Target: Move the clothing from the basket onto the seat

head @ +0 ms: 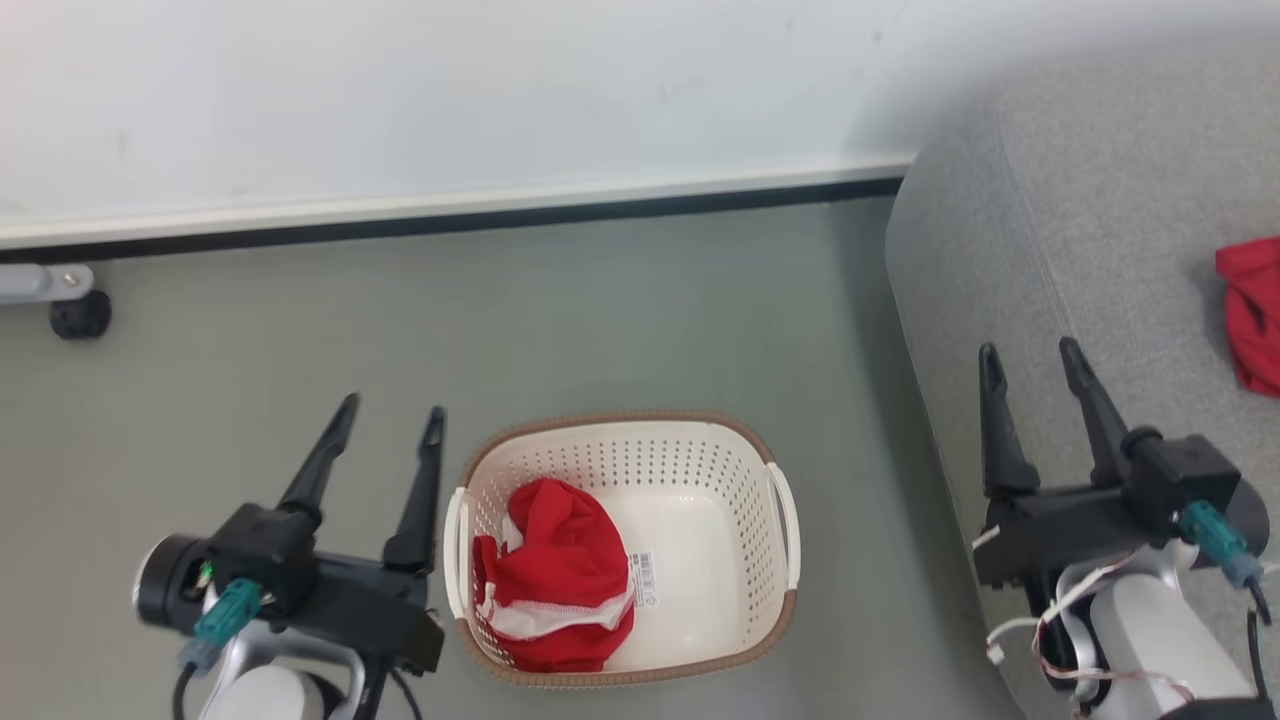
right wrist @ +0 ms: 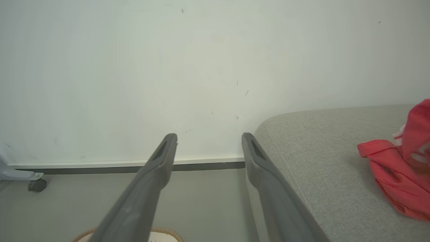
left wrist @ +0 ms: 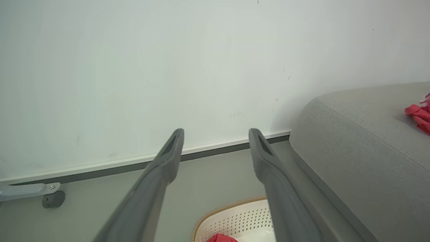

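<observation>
Both pairs of long dark fingers stand apart and hold nothing.

In the head view, the left fingers (head: 421, 490) hover just beside the oval cream-white perforated plastic basket (head: 620, 417) with its brown woven rim, which sits on the grey floor (head: 650, 300). A crumpled bright red garment (head: 560, 570) with white trim lies in the basket half nearest them. The right fingers (head: 996, 420) hang over the edge of the large grey woven-fabric sofa (head: 1080, 200). A second red garment (head: 1250, 310) rests on it beyond them. I judge the job partly done: one piece moved, one left.

In the left wrist view, the basket (left wrist: 235, 218) lies under the left fingers (left wrist: 168, 161) with nothing between. A small black castor (left wrist: 53, 200) sits well aside by the white wall (left wrist: 134, 67).

In the right wrist view, the second red garment (right wrist: 393, 174) lies well to the side of the right fingers (right wrist: 161, 158), on the sofa (right wrist: 319, 151).
</observation>
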Motion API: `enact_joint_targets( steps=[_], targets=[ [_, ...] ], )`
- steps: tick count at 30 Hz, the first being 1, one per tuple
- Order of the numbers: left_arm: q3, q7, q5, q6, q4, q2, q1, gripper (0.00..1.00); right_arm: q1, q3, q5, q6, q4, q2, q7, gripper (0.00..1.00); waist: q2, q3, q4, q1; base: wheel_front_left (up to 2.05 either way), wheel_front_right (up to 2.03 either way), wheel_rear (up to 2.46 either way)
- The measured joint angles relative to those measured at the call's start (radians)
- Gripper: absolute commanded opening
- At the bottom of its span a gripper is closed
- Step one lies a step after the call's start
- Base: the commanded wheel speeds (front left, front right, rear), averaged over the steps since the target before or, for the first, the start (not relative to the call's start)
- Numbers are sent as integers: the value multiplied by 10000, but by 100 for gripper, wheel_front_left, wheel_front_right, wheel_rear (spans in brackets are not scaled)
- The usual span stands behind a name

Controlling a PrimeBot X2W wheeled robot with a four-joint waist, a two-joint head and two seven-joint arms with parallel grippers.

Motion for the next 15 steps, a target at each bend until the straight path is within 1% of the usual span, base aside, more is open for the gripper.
enact_joint_targets(
  steps=[4,6,15],
  targets=[
    [150,-77,-153,61,12,42,244,100,419,27,-38,-15,-290,-2,0,100,0,-241,86,0,0,0,0],
    [226,-84,-165,128,10,52,417,100,615,29,-40,-86,-428,-6,0,100,1,-346,128,0,0,0,0],
    [740,-198,-259,224,-81,140,1000,100,1383,25,-100,-188,-1057,-15,94,100,0,-668,287,1,0,0,0]
  ],
)
